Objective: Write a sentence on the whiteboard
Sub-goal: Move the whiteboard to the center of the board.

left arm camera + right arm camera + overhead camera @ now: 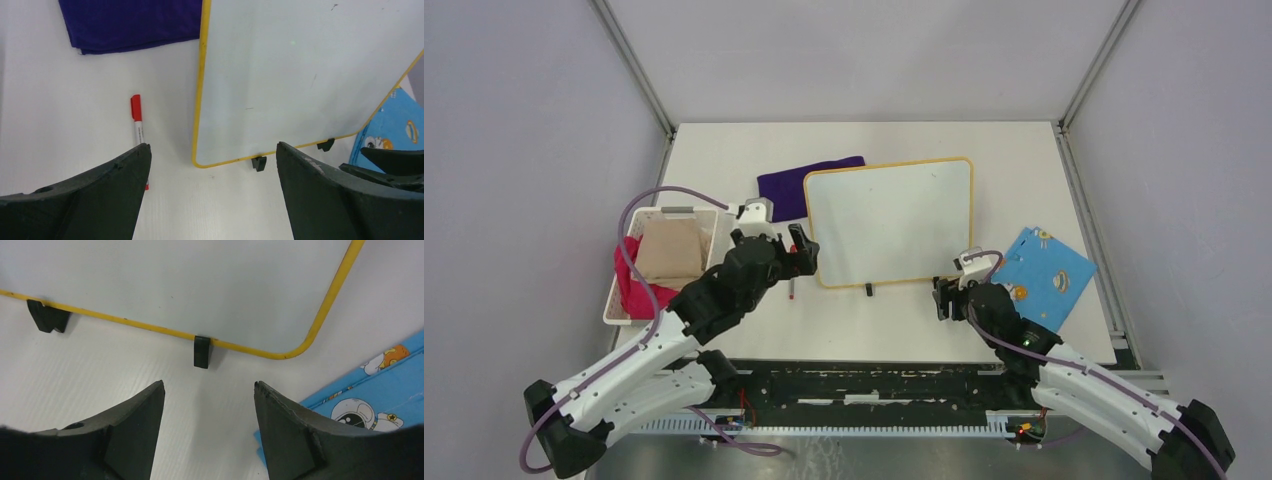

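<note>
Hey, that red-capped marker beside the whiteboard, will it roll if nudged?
Probably: the marker looks round and slim, lying on the flat table, so a sideways nudge likely rolls it. Its thin barrel suggests stiff and light.

a purple cloth (796,186), a blue patterned cloth (1051,272) and a white basket (680,211) lie apart.
</note>
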Tool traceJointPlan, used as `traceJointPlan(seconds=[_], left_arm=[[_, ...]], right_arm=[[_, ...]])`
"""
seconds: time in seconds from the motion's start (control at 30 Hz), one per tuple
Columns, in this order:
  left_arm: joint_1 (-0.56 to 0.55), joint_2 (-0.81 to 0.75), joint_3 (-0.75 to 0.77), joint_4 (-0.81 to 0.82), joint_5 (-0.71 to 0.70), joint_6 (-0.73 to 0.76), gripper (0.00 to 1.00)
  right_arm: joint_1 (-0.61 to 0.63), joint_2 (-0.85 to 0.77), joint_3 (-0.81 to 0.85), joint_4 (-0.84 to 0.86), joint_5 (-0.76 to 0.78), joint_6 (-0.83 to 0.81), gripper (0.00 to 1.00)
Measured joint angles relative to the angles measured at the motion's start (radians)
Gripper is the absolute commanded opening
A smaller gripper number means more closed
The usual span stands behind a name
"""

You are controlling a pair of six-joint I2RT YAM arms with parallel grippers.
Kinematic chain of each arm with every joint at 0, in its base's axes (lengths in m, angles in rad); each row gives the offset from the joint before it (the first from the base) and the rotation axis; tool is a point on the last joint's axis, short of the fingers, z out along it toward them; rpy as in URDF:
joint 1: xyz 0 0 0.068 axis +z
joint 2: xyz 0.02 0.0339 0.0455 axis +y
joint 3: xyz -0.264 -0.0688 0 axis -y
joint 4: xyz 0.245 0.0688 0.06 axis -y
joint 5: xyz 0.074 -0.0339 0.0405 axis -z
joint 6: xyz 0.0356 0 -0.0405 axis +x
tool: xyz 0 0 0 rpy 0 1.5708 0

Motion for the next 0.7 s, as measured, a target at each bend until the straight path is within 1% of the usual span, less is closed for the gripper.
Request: traceJointPlan(seconds=[0.13,0.23,0.4,0.47,0.53,0.6,0.7], left_arm=[[0.040,0.029,0.000,0.063,0.061,0.000,1.00],[0.107,0.053,-0.004,0.099,0.134,-0.002,1.00],[0.275,0.049,-0.043,0.164,0.282,-0.023,1.00],[0.355,0.051,-0.068,0.207,0.379,-0.031,1.00],[0.410,0.059,-0.089,0.248,0.451,-0.045,1.00],[0.435,0.082,-0.103,0.297,0.512,-0.054,1.00],[0.441,0.137,-0.108,0.365,0.591,-0.058,1.00]], right_arm=[[0.000,0.047,-0.020,0.024,0.000,0.011,0.69],[0.000,0.087,-0.027,0.062,0.000,0.018,0.69],[0.000,0.142,-0.028,0.116,0.000,0.019,0.67],[0.000,0.155,-0.028,0.133,0.000,0.020,0.67],[0.000,0.171,-0.028,0.150,0.001,0.021,0.66],[0.000,0.186,-0.029,0.164,0.002,0.023,0.66],[0.000,0.212,-0.029,0.183,0.004,0.023,0.65]])
